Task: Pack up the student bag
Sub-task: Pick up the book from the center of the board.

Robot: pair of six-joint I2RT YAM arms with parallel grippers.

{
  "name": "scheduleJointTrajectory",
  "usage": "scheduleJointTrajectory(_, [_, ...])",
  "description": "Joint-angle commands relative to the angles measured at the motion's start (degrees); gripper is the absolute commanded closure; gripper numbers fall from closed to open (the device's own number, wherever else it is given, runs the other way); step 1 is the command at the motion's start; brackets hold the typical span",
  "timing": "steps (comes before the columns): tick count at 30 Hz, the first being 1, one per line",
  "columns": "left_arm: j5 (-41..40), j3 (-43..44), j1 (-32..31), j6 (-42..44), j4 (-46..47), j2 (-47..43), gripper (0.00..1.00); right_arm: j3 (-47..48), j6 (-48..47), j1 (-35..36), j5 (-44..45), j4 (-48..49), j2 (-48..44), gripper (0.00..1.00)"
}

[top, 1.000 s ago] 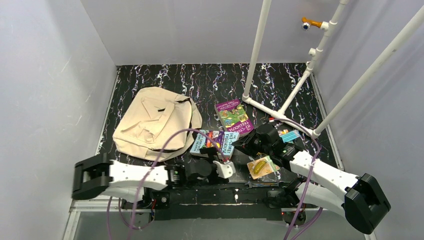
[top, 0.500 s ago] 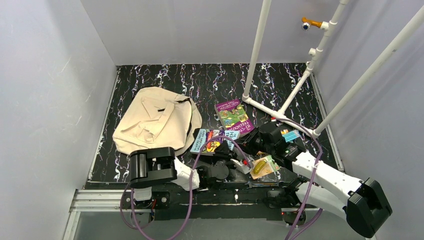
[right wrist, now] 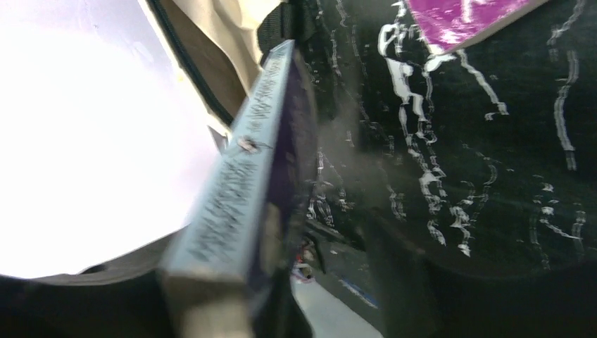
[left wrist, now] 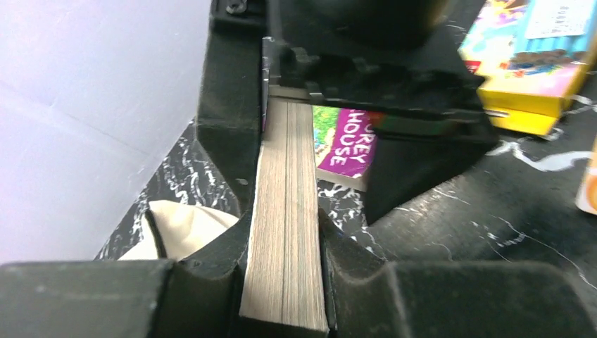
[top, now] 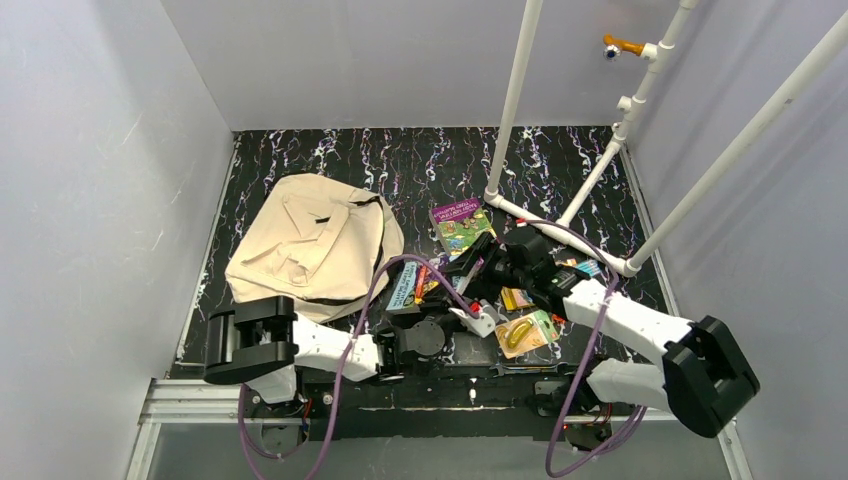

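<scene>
While the left fingers (left wrist: 359,282) are clamping the near end of a book (left wrist: 285,232), the right fingers (left wrist: 415,155) are standing around its far end, apparently parted wide with a gap beside the spine. The student bag (top: 305,245) is lying flat on the worktop (top: 420,160), at ten o'clock from the book.
</scene>
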Motion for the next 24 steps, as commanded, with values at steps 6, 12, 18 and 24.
scheduleJointTrajectory(6, [14.63,0.9,0.84,-31.56,-39.26,-26.87,0.02,6.29,-8.54,-1.34,2.28,1.04,-4.46,0.99])
scheduleJointTrajectory(12, [31.34,13.38,22.3,-48.83,-76.04,-42.62,0.03,16.33,-26.74,-1.83,8.07,-13.55,-6.71,0.99])
scheduleJointTrajectory(18, [29.44,24.58,36.95,-46.64,-91.63,-19.67,0.02,21.88,-33.46,-1.96,7.96,-16.01,-5.36,0.99])
scheduleJointTrajectory(24, [26.15,25.41,42.08,-48.76,-86.7,-8.56,0.04,21.65,-33.09,-1.98,5.7,-15.19,-4.98,0.99])
